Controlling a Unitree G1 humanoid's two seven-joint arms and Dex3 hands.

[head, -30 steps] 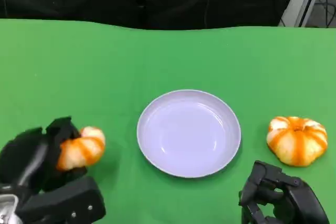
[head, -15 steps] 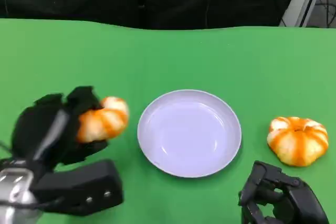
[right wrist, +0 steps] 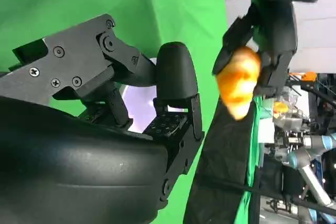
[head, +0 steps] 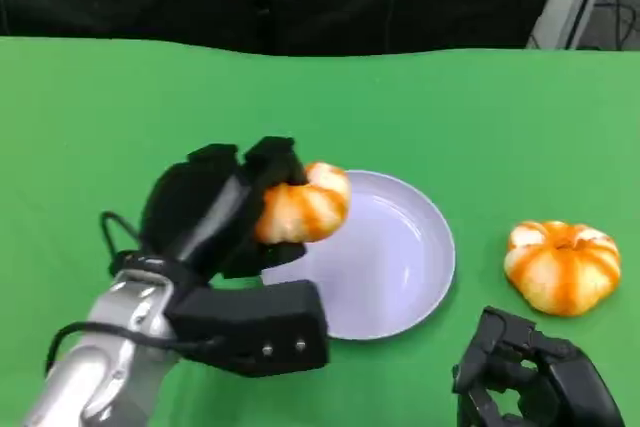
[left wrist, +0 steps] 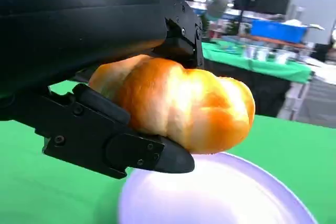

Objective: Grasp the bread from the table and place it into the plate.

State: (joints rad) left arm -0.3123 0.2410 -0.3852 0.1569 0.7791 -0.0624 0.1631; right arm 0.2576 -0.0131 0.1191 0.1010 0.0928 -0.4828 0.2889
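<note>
Bread [head: 301,204] is gripped in the raised left hand [head: 215,209] over the plate's [head: 420,277] near-left rim, w/ open green desk [head: 450,117] beyond; right hand [head: 530,377] is curled, nothing held.

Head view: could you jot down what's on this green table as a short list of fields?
held bread: orange-striped roll, raised over the plate's left rim
left hand: grips the held bread
plate: pale lavender, nothing lying in it
second bread: pumpkin-shaped roll on the table, right of the plate
right hand: low near the table edge, holding nothing
</note>
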